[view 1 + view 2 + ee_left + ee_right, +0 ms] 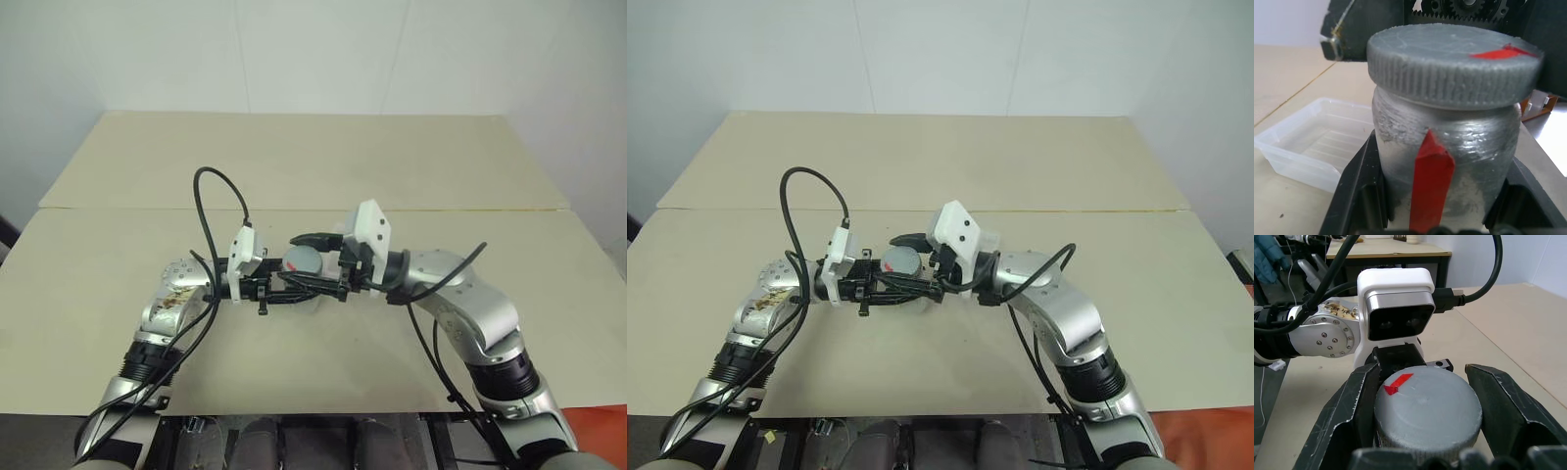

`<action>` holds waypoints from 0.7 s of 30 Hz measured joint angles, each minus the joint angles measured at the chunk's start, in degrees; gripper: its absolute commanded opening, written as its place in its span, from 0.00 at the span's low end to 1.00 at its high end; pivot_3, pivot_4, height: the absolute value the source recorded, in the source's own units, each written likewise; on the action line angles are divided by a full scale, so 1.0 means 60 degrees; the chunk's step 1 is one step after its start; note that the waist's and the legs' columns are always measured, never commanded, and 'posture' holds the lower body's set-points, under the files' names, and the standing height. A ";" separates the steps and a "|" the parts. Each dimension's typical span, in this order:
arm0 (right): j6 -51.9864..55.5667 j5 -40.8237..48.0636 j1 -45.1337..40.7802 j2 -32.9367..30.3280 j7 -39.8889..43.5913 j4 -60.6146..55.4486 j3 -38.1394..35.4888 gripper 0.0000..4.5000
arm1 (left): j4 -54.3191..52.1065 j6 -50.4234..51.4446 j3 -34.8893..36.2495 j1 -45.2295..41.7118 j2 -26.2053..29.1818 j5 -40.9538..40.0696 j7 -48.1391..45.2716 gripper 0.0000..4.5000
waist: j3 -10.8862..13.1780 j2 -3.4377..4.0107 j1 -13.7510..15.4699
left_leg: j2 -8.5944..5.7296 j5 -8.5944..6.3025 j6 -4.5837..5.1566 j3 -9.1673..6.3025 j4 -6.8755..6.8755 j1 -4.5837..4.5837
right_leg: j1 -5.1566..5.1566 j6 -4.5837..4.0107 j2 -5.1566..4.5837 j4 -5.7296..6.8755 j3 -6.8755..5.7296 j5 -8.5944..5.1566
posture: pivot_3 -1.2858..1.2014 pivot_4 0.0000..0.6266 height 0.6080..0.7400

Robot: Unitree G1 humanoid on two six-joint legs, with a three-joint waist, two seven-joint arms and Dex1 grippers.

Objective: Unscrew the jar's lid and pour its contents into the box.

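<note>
The black fingers (pixel 1356 196) of the left gripper (pixel 1442 205) pinch the body of the small silvery-grey cylindrical jar (pixel 1469 152) from both sides, and the black fingers (pixel 1508 411) of the right gripper (pixel 1425 416) are pressed against the rim of its round flat grey ribbed screw lid (pixel 1430 411), one on each side. The jar is held upright in the air above the front half of the table, about midway between its left and right edges, with the lid seated on top.

The jar's body has a dull, brushed metallic look, and a strip of red tape (pixel 1431 181) runs up its side. A red arrow-shaped tape mark (pixel 1396 382) sits on the lid's flat top near its rim. No readable writing or brand shows on the jar or lid; the contents cannot be seen.

Below and just beyond the jar lies the shallow square clear plastic box (pixel 1308 142) with rounded corners, resting on the pale beige wooden table (pixel 294 166). A seam (pixel 490 209) crosses the table from left to right behind the grippers. The far half of the table is bare, and wide open surface lies to either side of the arms, up to the left and right edges.
</note>
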 measured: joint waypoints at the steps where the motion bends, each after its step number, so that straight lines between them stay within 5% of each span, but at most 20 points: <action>1: -0.0047 -0.0003 0.0027 0.0001 0.0016 0.0017 0.0000 0.61 | -0.0001 0.0001 -0.0010 0.0002 0.0000 0.0001 0.0006 0.43 | 0.0000 0.0000 -0.0002 | 0.0001 0.0000 0.0000 0.0000 0.0001 0.0000 | 0.0000 0.0000 0.0000 0.0000 0.0000 0.0000 | 0.52 0.24 1.00; 11: -0.0342 -0.0078 0.0203 0.0072 0.0067 0.0159 0.0010 0.61 | -0.0036 -0.0001 -0.0068 0.0059 0.0052 0.0001 0.0038 0.43 | 0.0000 0.0000 -0.0001 | 0.0002 0.0000 0.0000 -0.0001 0.0002 0.0000 | -0.0001 0.0000 0.0001 0.0000 -0.0001 0.0000 | 0.52 0.24 1.00; 16: -0.0429 -0.0170 0.0206 -0.0010 0.0106 0.0160 -0.0002 0.95 | 0.0081 0.0021 0.0008 0.0188 0.0244 -0.0001 0.0043 0.43 | 0.0000 0.0000 -0.0006 | 0.0002 0.0000 0.0000 -0.0001 0.0001 0.0000 | -0.0004 0.0000 0.0001 -0.0001 -0.0001 0.0000 | 0.52 0.24 1.00; 21: -0.0430 -0.0189 0.0256 -0.0052 0.0133 0.0161 -0.0014 0.95 | 0.0142 0.0019 0.0068 0.0200 0.0282 -0.0002 0.0067 0.43 | 0.0000 0.0000 -0.0007 | 0.0003 0.0000 0.0000 0.0000 0.0002 0.0000 | -0.0001 0.0000 0.0001 -0.0001 -0.0001 0.0000 | 0.52 0.24 1.00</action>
